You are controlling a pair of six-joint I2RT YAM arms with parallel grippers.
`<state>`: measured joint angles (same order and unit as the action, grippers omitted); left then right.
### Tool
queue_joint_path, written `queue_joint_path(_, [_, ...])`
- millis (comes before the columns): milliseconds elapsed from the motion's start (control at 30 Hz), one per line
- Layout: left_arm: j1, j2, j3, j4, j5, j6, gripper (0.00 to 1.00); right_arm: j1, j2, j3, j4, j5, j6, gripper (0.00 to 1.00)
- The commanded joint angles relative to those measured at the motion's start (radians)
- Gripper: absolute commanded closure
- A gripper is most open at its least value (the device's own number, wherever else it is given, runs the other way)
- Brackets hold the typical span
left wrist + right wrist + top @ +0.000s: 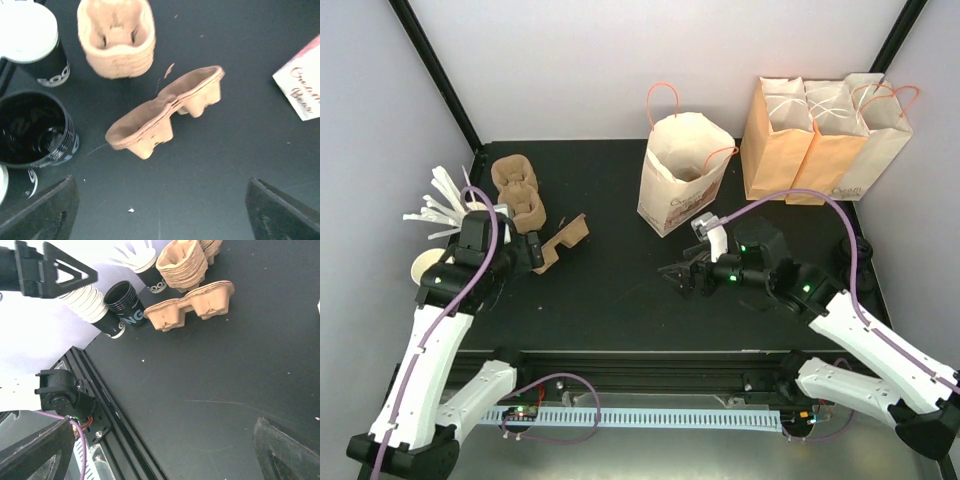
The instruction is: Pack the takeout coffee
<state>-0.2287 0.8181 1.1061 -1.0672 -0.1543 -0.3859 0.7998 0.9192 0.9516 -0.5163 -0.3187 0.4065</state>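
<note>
Hazard: tipped cup carrier [165, 117] under released left gripper [161, 215].
Closing could shove it aside; right gripper [160, 455] hangs released, empty.

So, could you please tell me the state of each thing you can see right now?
left gripper: open, empty.
right gripper: open, empty.
white paper bag: upright, mouth open.
three brown bags: upright, open, side by side.
loose cup carrier: tipped over, empty.
carrier stack: nested, upright.
black cup stack: no lid.
white-lidded cup: upright, lid on.
</note>
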Motion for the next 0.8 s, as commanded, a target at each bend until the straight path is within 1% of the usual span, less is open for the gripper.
queue_joint_path(0, [0.062,-0.004,-0.076,0.059,0.030,-0.061,0.13,0.017,-0.017,-0.028,0.072,-0.038,0.010,0.00])
queue_joint_path(100, [0.126,0.017,-0.112,0.111,0.005,-0.102,0.31,0.017,-0.035,-0.052,0.075,-0.035,0.006,0.00])
queue_joint_path(133, [0.149,0.033,-0.116,0.119,-0.011,-0.110,0.36,0.017,-0.044,-0.061,0.075,-0.033,0.006,0.00])
queue_joint_path(200, [0.196,0.068,-0.111,0.123,-0.049,-0.125,0.41,0.018,-0.062,-0.076,0.075,-0.035,0.006,0.00])
queue_joint_path(267, [0.239,0.107,-0.107,0.129,-0.064,-0.132,0.44,0.019,-0.079,-0.092,0.075,-0.039,0.007,0.00])
queue_joint_path(367, [0.301,0.159,-0.109,0.152,-0.043,-0.125,0.46,0.019,-0.099,-0.109,0.065,-0.039,0.001,0.00])
queue_joint_path(533, [0.373,0.235,-0.117,0.212,-0.013,-0.072,0.49,0.018,-0.114,-0.108,0.043,-0.028,-0.023,0.00])
queue_joint_path(667, [0.421,0.305,-0.107,0.238,0.037,-0.050,0.53,0.017,-0.126,-0.115,0.044,-0.004,-0.044,0.00])
queue_joint_path(767, [0.431,0.377,-0.057,0.205,0.070,-0.042,0.56,0.018,-0.132,-0.128,0.057,0.029,-0.039,0.00])
